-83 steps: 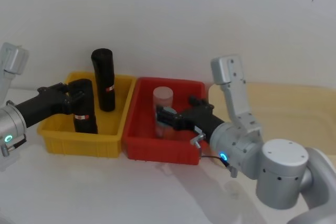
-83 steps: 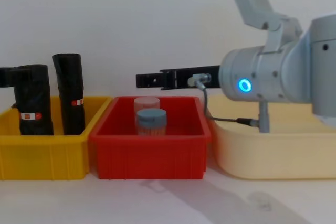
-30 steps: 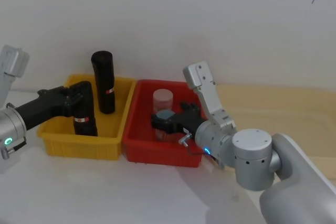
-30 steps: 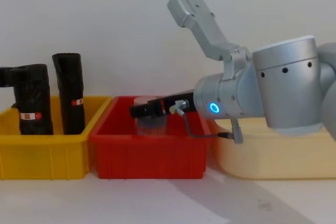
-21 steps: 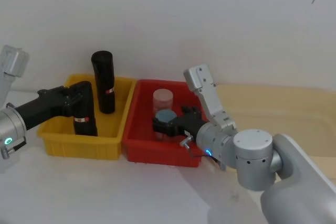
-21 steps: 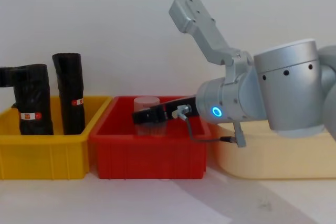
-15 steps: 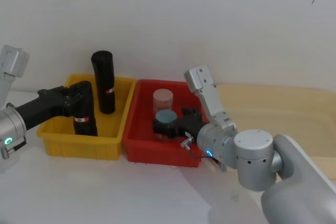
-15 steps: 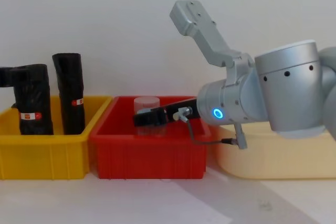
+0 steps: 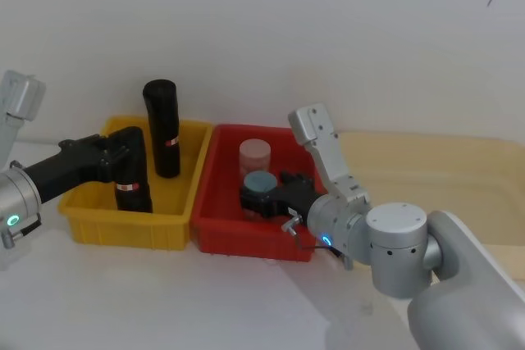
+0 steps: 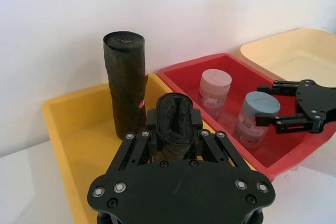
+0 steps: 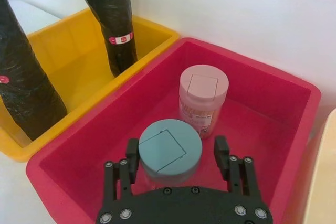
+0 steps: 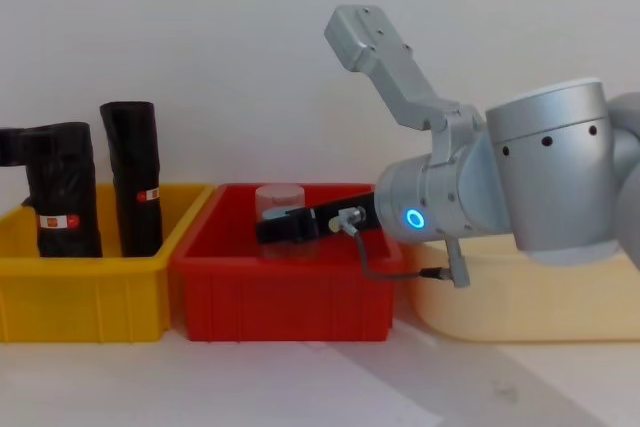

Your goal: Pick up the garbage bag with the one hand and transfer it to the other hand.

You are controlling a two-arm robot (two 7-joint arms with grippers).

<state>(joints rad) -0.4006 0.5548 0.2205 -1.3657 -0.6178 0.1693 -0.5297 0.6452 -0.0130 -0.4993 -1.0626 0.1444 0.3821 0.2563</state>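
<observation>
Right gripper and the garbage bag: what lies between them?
Head view: side walls of yellow bin and red bin separate garbage bag from right gripper.

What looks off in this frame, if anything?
The right gripper reaches into the red bin, open fingers either side of the blue-lidded jar, away from the garbage bag that the left gripper grips in the yellow bin. Nothing is spilled, tipped or damaged.

No text is legible — the label (image 12: 60, 219) on the garbage bag (image 12: 62, 192) shows only red and white.
</observation>
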